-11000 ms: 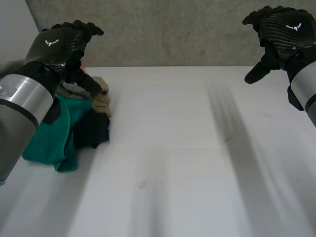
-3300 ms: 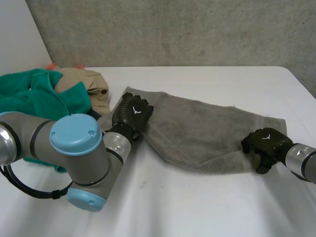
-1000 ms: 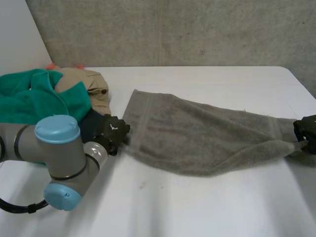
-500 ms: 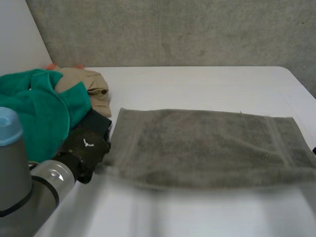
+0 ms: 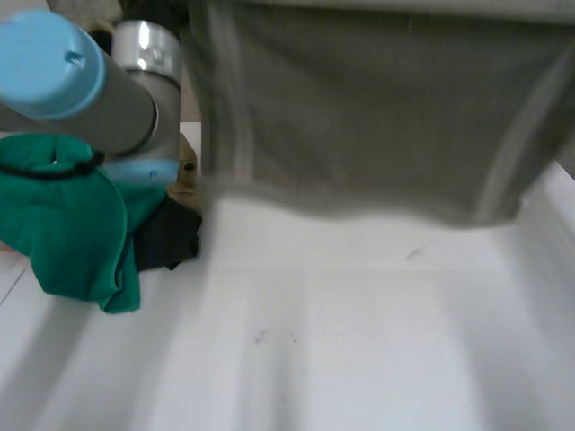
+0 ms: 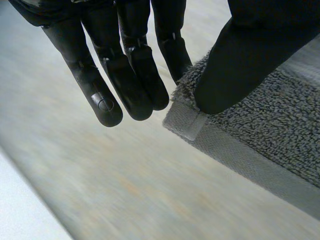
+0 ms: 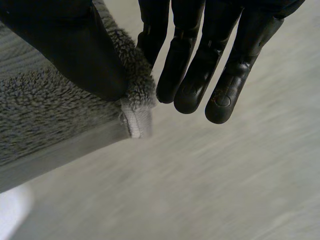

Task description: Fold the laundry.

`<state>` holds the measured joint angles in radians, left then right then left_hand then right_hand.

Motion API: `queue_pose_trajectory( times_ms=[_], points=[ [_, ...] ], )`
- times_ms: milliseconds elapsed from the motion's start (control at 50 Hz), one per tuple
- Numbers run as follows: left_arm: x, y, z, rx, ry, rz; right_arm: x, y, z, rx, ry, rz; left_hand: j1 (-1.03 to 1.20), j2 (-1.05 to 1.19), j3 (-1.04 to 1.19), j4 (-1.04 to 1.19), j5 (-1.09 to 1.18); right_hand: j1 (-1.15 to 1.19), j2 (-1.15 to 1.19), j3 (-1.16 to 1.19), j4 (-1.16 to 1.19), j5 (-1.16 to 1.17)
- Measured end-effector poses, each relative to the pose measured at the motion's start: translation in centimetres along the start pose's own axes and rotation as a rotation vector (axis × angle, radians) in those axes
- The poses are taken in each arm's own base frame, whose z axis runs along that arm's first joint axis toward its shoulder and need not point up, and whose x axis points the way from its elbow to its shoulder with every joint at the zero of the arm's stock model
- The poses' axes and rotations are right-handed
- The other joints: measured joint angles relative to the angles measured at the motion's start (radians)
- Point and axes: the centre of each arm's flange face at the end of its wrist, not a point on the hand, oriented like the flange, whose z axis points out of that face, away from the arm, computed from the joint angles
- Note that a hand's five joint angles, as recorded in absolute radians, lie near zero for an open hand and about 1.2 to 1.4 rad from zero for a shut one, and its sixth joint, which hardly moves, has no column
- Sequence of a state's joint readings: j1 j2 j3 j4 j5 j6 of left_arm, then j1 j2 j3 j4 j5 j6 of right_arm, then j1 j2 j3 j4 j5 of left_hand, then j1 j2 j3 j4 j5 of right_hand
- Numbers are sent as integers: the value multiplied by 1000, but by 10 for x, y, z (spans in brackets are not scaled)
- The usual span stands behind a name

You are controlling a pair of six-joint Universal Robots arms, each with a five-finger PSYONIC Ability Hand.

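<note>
Head view shows the grey towel (image 5: 377,117), flat on the table (image 5: 359,341) half a second ago, now lifted and hanging spread; left hand (image 6: 135,75) and right hand (image 7: 200,60) each pinch a corner between thumb and fingers, ready for a fold

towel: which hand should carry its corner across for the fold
Likely the right hand: like the left hand it pinches a towel corner, but the left arm overhangs the clothes pile.

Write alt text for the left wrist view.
The left robot hand pinches one corner of a grey towel between its thumb and straight fingers. The towel's flat hemmed edge runs away from the fingertips.
</note>
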<state>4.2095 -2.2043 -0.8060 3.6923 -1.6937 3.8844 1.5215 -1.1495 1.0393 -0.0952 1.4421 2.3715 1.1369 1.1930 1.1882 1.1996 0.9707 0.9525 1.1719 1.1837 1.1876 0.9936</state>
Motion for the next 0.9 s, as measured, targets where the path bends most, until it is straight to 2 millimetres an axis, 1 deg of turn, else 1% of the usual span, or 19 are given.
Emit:
queue_pose_trajectory(
  times_ms=[20,60,120,200,240,280,300,320,360,380,420,480,540,600,680,740,780,820,900],
  points=[
    [-7,-9,8,46,-41,-8,25,-30,10,168,148,26,0,0,0,0,0,0,0,0,0,0],
    [-15,-19,15,99,-89,-25,39,-48,13,265,225,49,0,0,0,2,0,0,0,0,0,0],
    [-16,-15,12,86,-80,-53,43,-54,12,299,243,62,0,0,0,2,0,0,0,0,1,0],
    [-10,7,-3,0,-22,-93,34,-48,10,283,211,75,0,0,0,2,0,0,0,0,4,0],
    [-4,27,-21,-83,32,-119,19,-35,8,241,158,81,0,0,0,2,0,0,0,0,4,0],
    [0,38,-34,-134,64,-131,13,-30,7,223,135,83,0,3,4,3,0,0,0,0,4,0],
    [3,44,-41,-159,81,-135,0,-18,4,187,87,88,0,3,4,3,0,0,0,0,4,0],
    [10,57,-58,-218,120,-139,-19,-2,0,135,20,94,0,3,4,3,0,0,0,0,4,0],
    [12,61,-63,-236,133,-140,-23,2,-1,123,5,96,0,3,4,3,0,0,0,0,4,0],
    [20,73,-79,-284,169,-139,-46,22,-7,58,-76,104,0,3,4,3,0,0,0,0,4,0],
    [35,90,-102,-350,227,-133,-74,47,-17,-27,-174,114,0,3,4,3,0,0,0,0,4,0],
    [56,106,-129,-417,306,-129,-103,74,-30,-131,-280,114,0,3,4,3,0,0,0,0,4,0],
    [73,113,-150,-455,369,-128,-121,91,-41,-208,-354,98,0,3,4,3,0,0,0,0,4,0],
    [83,115,-165,-482,417,-126,-128,100,-50,-263,-402,77,0,3,4,3,0,0,0,0,4,0],
    [84,110,-179,-515,467,-109,-126,100,-60,-317,-441,59,0,3,4,3,0,0,0,0,4,0],
    [76,101,-185,-538,501,-80,-119,96,-69,-364,-472,48,0,3,4,3,0,0,0,0,4,0],
    [57,82,-198,-579,563,-15,-98,91,-87,-446,-519,28,0,3,4,3,0,0,0,0,4,0],
    [44,71,-209,-611,610,31,-84,89,-99,-500,-550,14,0,3,4,3,0,0,0,0,4,0],
    [27,56,-228,-661,684,88,-67,91,-120,-584,-611,-23,0,3,4,3,0,0,0,0,4,0]
  ],
)
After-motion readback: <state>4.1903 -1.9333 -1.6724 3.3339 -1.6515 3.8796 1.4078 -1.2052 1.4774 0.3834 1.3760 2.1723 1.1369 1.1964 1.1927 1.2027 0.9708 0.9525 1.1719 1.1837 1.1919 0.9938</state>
